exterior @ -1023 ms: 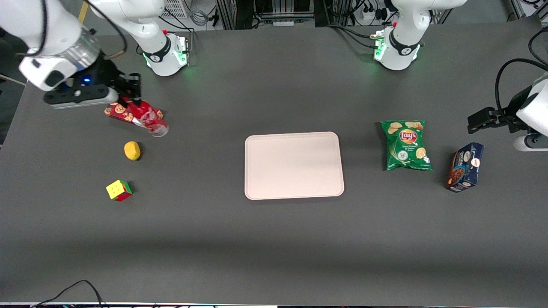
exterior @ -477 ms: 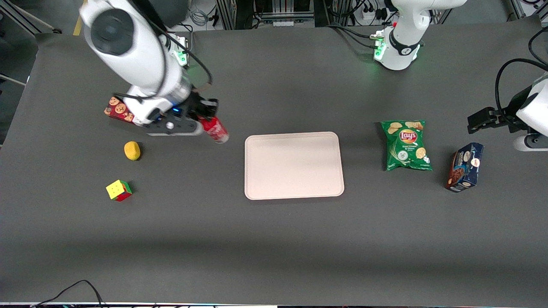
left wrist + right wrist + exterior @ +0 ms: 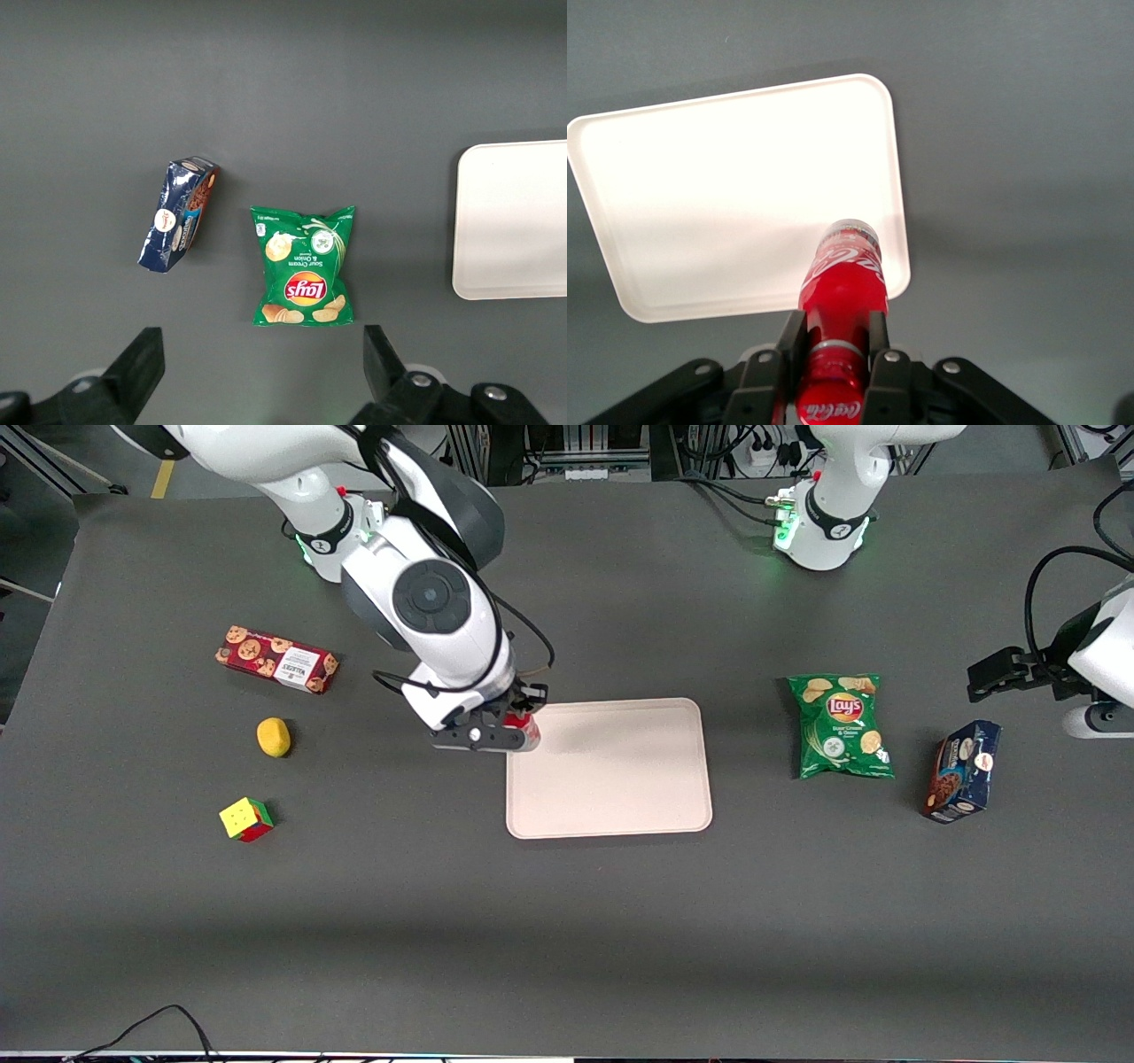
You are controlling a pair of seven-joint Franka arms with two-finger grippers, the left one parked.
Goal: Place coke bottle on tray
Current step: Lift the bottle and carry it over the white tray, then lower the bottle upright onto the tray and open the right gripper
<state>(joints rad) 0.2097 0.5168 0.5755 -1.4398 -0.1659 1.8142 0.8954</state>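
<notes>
My right gripper (image 3: 523, 726) (image 3: 833, 341) is shut on the coke bottle (image 3: 840, 283), a small red bottle with white script, gripped at its neck. In the front view only a bit of the bottle (image 3: 524, 732) shows under the wrist. It hangs in the air over the edge of the tray (image 3: 620, 779) that lies toward the working arm's end. The tray is pale pinkish-beige, flat and bare; it also shows in the right wrist view (image 3: 700, 195) and partly in the left wrist view (image 3: 523, 221).
A long red cookie box (image 3: 276, 659), a yellow lemon (image 3: 274, 737) and a colour cube (image 3: 245, 819) lie toward the working arm's end. A green Lay's chips bag (image 3: 840, 726) and a dark blue box (image 3: 962, 771) lie toward the parked arm's end.
My gripper has carried the coke bottle from beside the red cookie box across the table to above the tray's edge. The cookie box now shows in full.
</notes>
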